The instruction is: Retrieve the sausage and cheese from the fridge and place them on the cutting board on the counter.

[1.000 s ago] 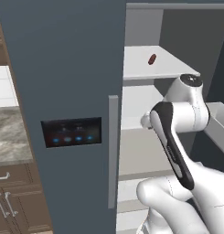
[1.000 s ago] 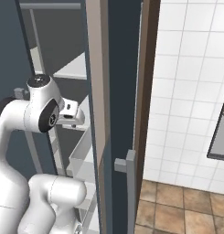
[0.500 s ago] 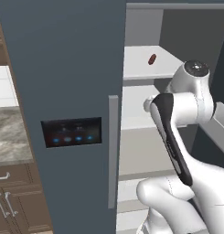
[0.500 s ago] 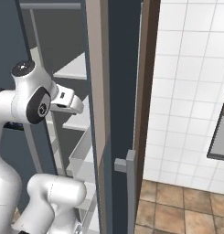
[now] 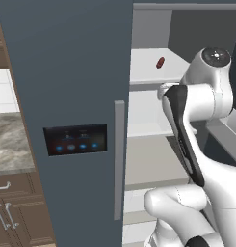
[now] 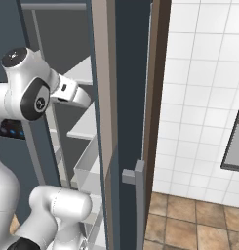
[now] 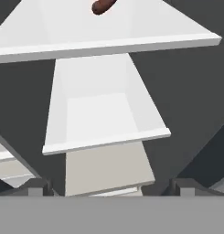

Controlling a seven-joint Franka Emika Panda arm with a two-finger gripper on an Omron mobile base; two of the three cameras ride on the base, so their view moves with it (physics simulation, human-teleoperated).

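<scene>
my gripper (image 7: 111, 186) stood wide open, empty; the sausage (image 5: 160, 62) on the fridge (image 5: 66, 96) shelf looked light, probably slick — best pinched mid-length.

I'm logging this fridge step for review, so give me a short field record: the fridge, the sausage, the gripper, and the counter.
fridge: fridge right door swung open, left door shut, white shelves showing
sausage: sausage lying on the upper shelf, dark red, untouched
gripper: gripper open, empty, inside the fridge facing the shelves, short of the sausage
counter: counter at the far left, beside the fridge
cheese: not seen from these angles
</scene>
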